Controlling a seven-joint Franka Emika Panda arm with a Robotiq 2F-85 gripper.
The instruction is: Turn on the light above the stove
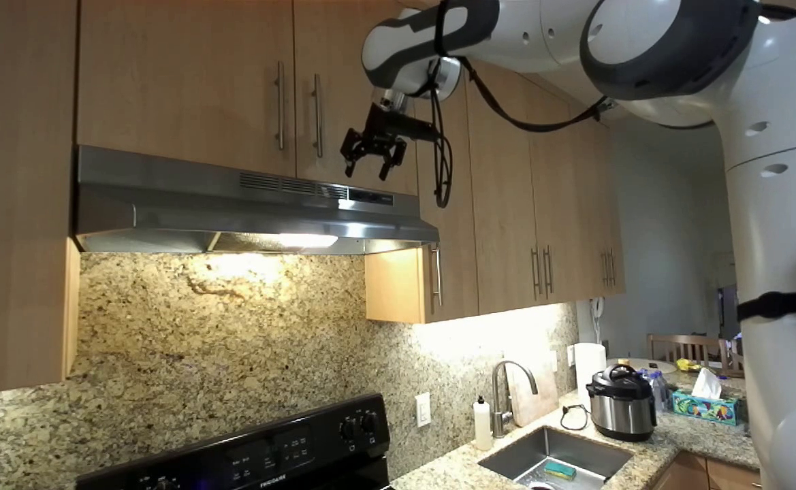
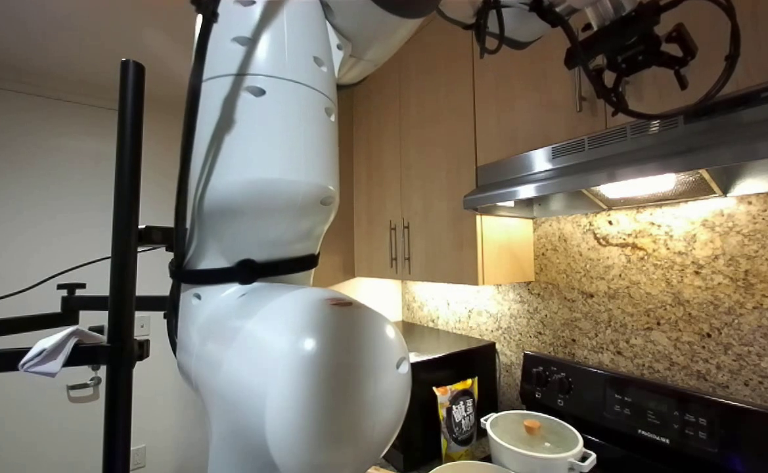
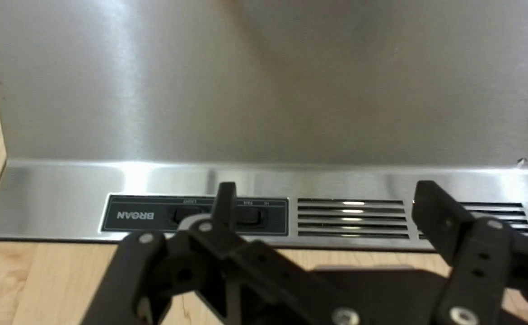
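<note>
The steel range hood (image 1: 234, 216) hangs above the stove (image 1: 255, 452). Its light (image 1: 308, 240) is lit; it also glows in an exterior view (image 2: 640, 186). The black switch panel (image 1: 370, 197) sits at one end of the hood front. In the wrist view the panel (image 3: 137, 215) has upside-down lettering. Its light switch (image 3: 187, 212) is partly covered by a finger, and the fan switch (image 3: 249, 216) is beside it. My gripper (image 1: 366, 170), also in the wrist view (image 3: 326, 189), is open and empty, just above the hood and apart from it.
Wooden cabinets (image 1: 186, 82) with bar handles (image 1: 318, 116) stand close behind the gripper. Vent slots (image 3: 353, 219) lie beside the panel. A cable loop (image 1: 442, 170) hangs from the wrist. Below are a white pot (image 2: 535, 447), a faucet (image 1: 500, 395) and a sink (image 1: 547, 442).
</note>
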